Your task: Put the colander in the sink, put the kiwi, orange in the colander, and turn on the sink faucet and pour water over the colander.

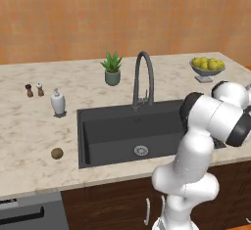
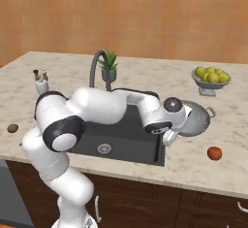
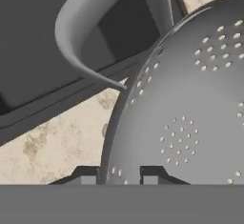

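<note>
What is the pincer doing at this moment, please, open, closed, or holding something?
Pincer: open around the rim of the colander, one fingertip on each side of its wall, on the counter right of the sink.

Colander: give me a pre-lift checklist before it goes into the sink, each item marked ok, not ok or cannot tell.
1. Gripper shut on the colander rim, one finger either side: not ok.
2. Colander off the counter: cannot tell; it leans tilted beside the sink.
3. Sink basin bare for the drop: ok.
4. Sink faucet spout over the basin's back edge, away from the entry path: ok.
5. Orange on the counter, apart from the colander: ok.
6. Kiwi left of the sink, undisturbed: ok.
</note>
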{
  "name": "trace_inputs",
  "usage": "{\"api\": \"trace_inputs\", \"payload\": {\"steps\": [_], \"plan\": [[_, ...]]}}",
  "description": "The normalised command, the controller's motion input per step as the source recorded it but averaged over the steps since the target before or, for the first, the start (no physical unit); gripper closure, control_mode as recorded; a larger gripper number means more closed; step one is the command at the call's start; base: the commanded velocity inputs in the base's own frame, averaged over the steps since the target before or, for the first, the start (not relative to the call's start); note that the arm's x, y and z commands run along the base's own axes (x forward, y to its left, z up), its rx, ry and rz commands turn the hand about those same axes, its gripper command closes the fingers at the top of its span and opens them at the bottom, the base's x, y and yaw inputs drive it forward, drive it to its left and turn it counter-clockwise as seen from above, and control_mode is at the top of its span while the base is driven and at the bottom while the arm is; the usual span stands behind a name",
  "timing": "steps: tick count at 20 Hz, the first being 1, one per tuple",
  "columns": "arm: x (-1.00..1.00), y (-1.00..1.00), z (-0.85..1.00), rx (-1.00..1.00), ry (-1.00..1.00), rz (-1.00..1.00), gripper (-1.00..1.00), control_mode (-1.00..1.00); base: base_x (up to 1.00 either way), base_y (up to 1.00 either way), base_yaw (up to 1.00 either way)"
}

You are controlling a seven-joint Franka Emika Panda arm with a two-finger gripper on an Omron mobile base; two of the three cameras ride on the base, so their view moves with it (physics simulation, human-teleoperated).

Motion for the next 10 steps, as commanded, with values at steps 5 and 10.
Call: {"api": "trace_inputs", "payload": {"steps": [5,10], "plan": [[-0.57,0.64,0.25,-0.29,0.0,0.68,1.0,-1.0,0.0,0.0,0.0],[-0.49,0.39,0.05,-0.23,0.03,0.71,1.0,-1.0,0.0,0.0,0.0]]}}
